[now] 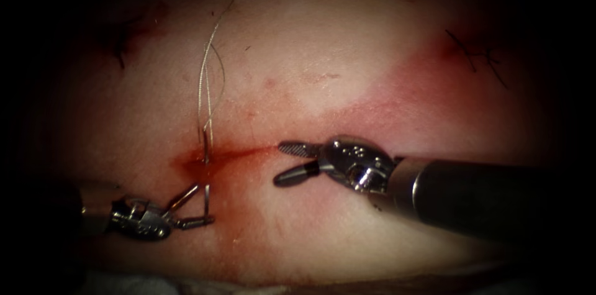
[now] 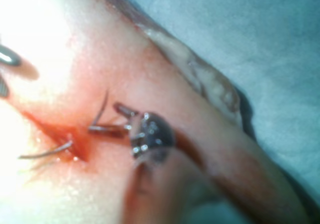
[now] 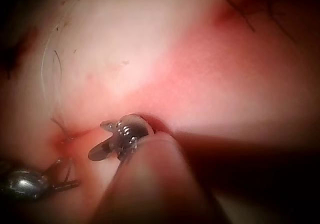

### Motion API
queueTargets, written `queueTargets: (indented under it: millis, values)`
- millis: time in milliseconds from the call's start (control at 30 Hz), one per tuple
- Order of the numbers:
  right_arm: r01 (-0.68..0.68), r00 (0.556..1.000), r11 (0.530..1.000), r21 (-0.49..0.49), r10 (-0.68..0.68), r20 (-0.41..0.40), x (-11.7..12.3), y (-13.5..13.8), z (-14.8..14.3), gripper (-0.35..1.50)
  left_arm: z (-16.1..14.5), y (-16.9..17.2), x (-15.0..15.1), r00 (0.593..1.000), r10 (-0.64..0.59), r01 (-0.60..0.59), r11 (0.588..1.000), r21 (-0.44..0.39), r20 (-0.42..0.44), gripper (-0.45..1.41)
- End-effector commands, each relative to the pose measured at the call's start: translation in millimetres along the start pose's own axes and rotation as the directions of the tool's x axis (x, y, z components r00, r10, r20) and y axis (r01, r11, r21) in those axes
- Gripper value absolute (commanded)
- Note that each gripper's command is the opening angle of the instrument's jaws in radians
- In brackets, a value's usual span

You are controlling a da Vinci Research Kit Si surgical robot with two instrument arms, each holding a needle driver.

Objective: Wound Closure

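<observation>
Left hand (image 1: 197,207), jaws apart, lower one seemingly touching the thin curved steel needle (image 1: 207,199) below the cut (image 1: 248,149); a firm hold can't be confirmed. Pale thread (image 1: 208,84) rises from the red-stained pink tissue (image 1: 323,53). Right hand (image 1: 292,161) spread apart, holding nothing. Needle: stiff, slick, likely best clamped mid-curve.

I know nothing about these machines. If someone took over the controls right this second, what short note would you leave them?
Left tool: jaws open around the needle, which stands near the cut's left end; whether they grip it is unclear.
Right tool: jaws open, holding nothing, just right of there.
Thread runs up from the cut's left end across the tissue; red fluid pools there.
Done: needle partway through the left end.
Left: the cut stays open toward the right.
</observation>
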Motion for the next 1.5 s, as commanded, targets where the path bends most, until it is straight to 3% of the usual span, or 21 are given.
queueTargets:
  millis: [33, 467, 567, 633, 667, 900, 1067, 1133, 1500]
  values:
    - [-0.002, 1.000, 1.000, 0.005, 0.002, -0.004, -0.5, 0.1, 1.1, 1.18, 0.5, 1.0, -0.1, 1.000, -0.002, 0.002, 1.000, 0.003, 0.002, 0.49]
    - [-0.005, 1.000, 1.000, 0.008, 0.005, -0.005, -1.5, 0.1, 2.0, 1.11, 1.3, 0.0, 0.9, 0.999, 0.035, -0.035, 0.999, 0.031, -0.022, 0.41]
    - [-0.012, 1.000, 1.000, 0.009, 0.012, -0.011, -1.5, 0.1, 2.0, 1.08, 1.5, 0.0, 0.9, 0.999, 0.036, -0.036, 0.999, 0.029, -0.025, 0.19]
    - [-0.012, 1.000, 1.000, 0.010, 0.012, -0.013, -1.5, 0.1, 2.0, 1.06, 1.6, 0.0, 0.8, 0.999, 0.036, -0.036, 0.999, 0.029, -0.025, -0.10]
    - [-0.012, 1.000, 1.000, 0.015, 0.012, -0.015, -1.5, 0.1, 1.9, 1.05, 1.5, -0.1, 0.8, 0.999, 0.036, -0.035, 0.999, 0.028, -0.026, -0.45]
    - [-0.022, 0.999, 1.000, 0.014, 0.023, -0.036, -1.2, -0.1, 1.4, 1.03, 0.3, -0.5, 1.8, 0.999, -0.008, 0.007, 1.000, -0.005, -0.032, -0.45]
    - [-0.025, 0.999, 1.000, 0.017, 0.025, -0.042, -1.0, -0.1, 1.2, 1.03, -1.4, -0.4, 5.2, 0.998, -0.039, 0.037, 0.998, -0.046, -0.046, -0.45]
    - [-0.025, 0.999, 1.000, 0.017, 0.025, -0.042, -1.0, -0.1, 1.2, 1.03, -2.0, 0.0, 8.2, 0.996, -0.053, 0.049, 0.997, -0.068, -0.069, -0.45]
    - [-0.030, 0.999, 0.999, 0.023, 0.031, -0.044, -1.1, -0.4, 1.3, 1.01, -4.4, 2.2, 14.9, 0.992, -0.075, 0.064, 0.991, -0.115, -0.099, -0.45]
